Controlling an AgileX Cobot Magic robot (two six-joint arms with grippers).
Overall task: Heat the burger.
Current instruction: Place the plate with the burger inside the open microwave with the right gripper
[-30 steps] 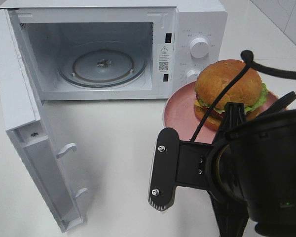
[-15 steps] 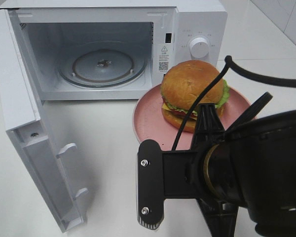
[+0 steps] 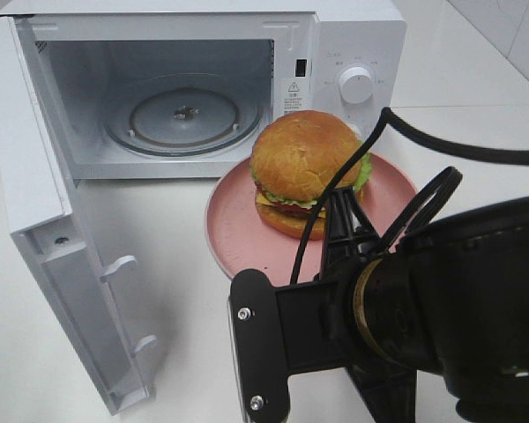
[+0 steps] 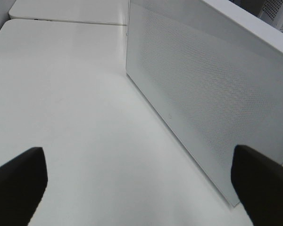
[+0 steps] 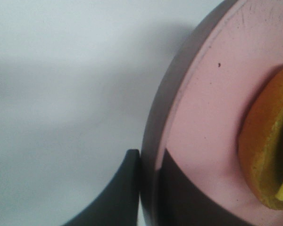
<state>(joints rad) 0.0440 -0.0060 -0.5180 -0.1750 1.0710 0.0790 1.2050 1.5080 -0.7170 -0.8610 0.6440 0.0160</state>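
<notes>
The burger [image 3: 304,163] sits on a round pink plate [image 3: 238,220] in front of the open microwave [image 3: 353,35], just right of its cavity. My right gripper [image 5: 148,188] is shut on the plate's near rim [image 5: 203,117], one finger above and one below. The bun's edge [image 5: 266,155] shows in the right wrist view. In the exterior high view the black right arm [image 3: 441,308] hides that grip. My left gripper [image 4: 141,188] is open and holds nothing. Its fingertips [image 4: 19,183] hover over bare table beside a white dotted panel of the microwave [image 4: 203,94].
The microwave door [image 3: 35,176] swings out to the left toward the table's front. Inside the cavity lies a glass turntable [image 3: 183,115]. Two knobs [image 3: 355,85] are on the right panel. A black cable [image 3: 441,145] arcs over the plate.
The right arm has carried the plate and burger leftward, from in front of the knobs to in front of the cavity's right edge. The microwave and door have not moved.
</notes>
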